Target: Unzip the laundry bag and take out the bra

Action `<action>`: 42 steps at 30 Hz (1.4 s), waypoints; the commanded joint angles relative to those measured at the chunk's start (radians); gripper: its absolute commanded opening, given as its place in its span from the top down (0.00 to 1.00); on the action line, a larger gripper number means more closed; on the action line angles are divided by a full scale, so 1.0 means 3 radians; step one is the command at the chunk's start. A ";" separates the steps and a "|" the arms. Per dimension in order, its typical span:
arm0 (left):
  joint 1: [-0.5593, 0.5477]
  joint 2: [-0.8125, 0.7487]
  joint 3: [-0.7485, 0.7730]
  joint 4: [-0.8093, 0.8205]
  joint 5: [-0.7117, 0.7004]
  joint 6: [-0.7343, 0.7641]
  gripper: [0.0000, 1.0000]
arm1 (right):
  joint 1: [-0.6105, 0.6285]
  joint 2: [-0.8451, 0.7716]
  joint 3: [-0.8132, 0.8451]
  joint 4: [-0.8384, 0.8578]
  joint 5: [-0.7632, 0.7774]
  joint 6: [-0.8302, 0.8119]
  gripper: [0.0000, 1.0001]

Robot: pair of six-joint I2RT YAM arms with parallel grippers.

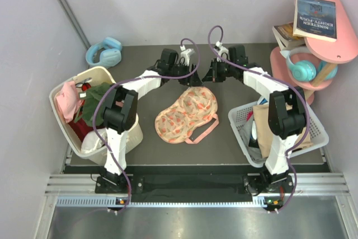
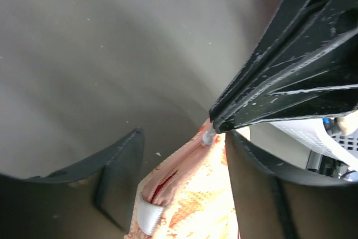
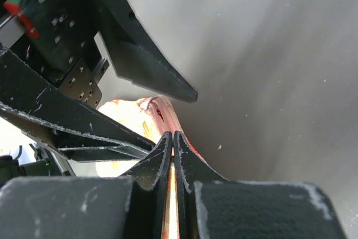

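Observation:
The laundry bag (image 1: 187,115) lies mid-table, cream-peach with orange print and a pink loop strap (image 1: 204,131). Both grippers meet at its far end. My left gripper (image 1: 189,76) is open, and its fingers (image 2: 120,177) straddle the bag's tip (image 2: 196,194). My right gripper (image 1: 212,75) is shut on the small zip pull (image 2: 208,136) on the pink zip trim; its closed fingertips (image 3: 173,141) pinch it. The zip gapes slightly, showing a sliver of the red bra (image 2: 160,187), which also shows in the right wrist view (image 3: 159,113). The rest of the bra is hidden inside.
A white basket (image 1: 59,113) of pink, green and red clothes stands at the left. Another white basket (image 1: 238,120) with tan cloth stands at the right. Blue headphones (image 1: 104,52) lie at the back left. A pink shelf (image 1: 335,54) with books stands at the back right.

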 commanded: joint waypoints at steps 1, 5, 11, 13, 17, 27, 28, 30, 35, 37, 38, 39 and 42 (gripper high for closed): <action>0.0017 -0.0046 0.0003 0.0183 0.0186 -0.0061 0.44 | -0.0023 0.0007 0.0149 0.0087 -0.0154 -0.0002 1.00; 0.0017 -0.0107 -0.0171 0.0249 0.0227 -0.0158 0.58 | -0.0044 0.0028 0.0154 0.0087 -0.0154 0.0024 1.00; 0.0017 -0.0205 -0.0284 0.0285 0.0212 -0.0220 0.71 | -0.0054 0.0048 0.0175 0.0066 -0.0072 0.0070 1.00; 0.0017 -0.0210 -0.0294 0.0285 0.0212 -0.0240 0.75 | -0.0054 0.0054 0.0190 0.0031 -0.0016 0.0065 1.00; 0.0017 -0.0230 -0.0299 0.0270 0.0161 -0.0245 0.85 | -0.0059 0.0079 0.0231 -0.0097 0.0111 0.0029 1.00; 0.0027 -0.0251 -0.0269 0.0300 0.0008 -0.0291 1.00 | -0.0233 0.0084 0.0210 -0.0271 0.0332 0.0060 1.00; 0.0027 -0.0256 -0.0269 0.0301 -0.0008 -0.0317 1.00 | -0.0248 0.0084 0.0210 -0.0286 0.0357 0.0055 1.00; 0.0043 -0.0261 -0.0269 0.0407 -0.0033 -0.0358 1.00 | -0.0299 0.0084 0.0195 -0.0312 0.0367 0.0050 1.00; 0.0063 -0.0256 -0.0253 0.0556 0.0012 -0.0511 1.00 | -0.0356 0.0059 0.0134 -0.0317 0.0342 0.0029 1.00; 0.0063 -0.0256 -0.0238 0.0597 0.0058 -0.0537 1.00 | -0.0356 0.0048 0.0118 -0.0317 0.0311 0.0009 1.00; 0.0063 -0.0256 -0.0243 0.0612 0.0084 -0.0537 1.00 | -0.0361 0.0038 0.0108 -0.0312 0.0276 0.0004 1.00; 0.0068 -0.0266 -0.0248 0.0633 0.0125 -0.0542 1.00 | -0.0356 0.0028 0.0088 -0.0241 0.0210 0.0024 1.00; 0.0063 -0.0291 -0.0268 0.0684 0.0288 -0.0517 1.00 | -0.0366 0.0043 0.0001 0.0152 -0.0362 0.0283 0.99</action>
